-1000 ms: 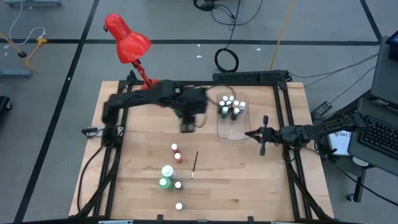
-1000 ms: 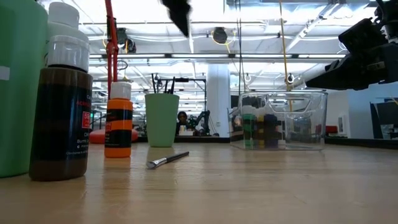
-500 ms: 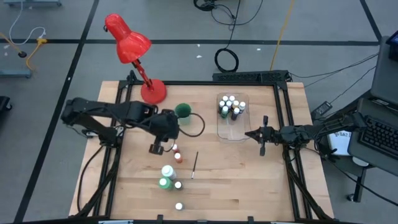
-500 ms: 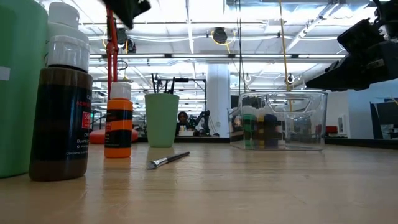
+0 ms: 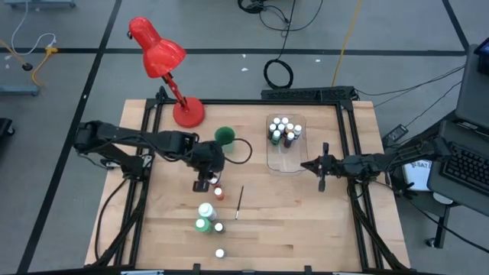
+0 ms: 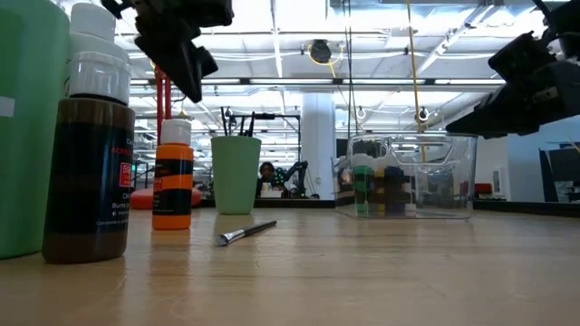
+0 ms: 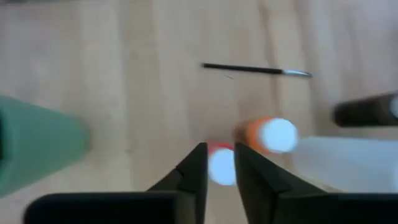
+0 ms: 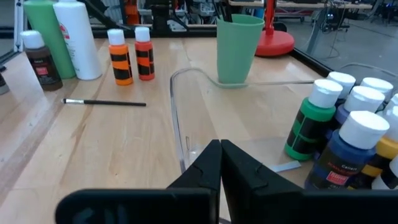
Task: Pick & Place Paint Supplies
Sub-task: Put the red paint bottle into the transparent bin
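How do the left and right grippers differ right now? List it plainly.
The left gripper is open and points down; the right gripper is shut and points level. The left hangs over a red bottle; the right faces the clear tray's edge. Both are dark, two-fingered and empty.

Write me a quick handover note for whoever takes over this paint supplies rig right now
Left gripper: open, empty, above the red bottle, next to the orange bottle.
Right gripper: shut, empty, waiting beside the clear tray.
Done: several small bottles stand in the tray.
Left on the table: red and orange bottles, one brush, big white bottle, big green bottle, brown bottle, one more small bottle.
The green cup holds dark stems, probably brushes.
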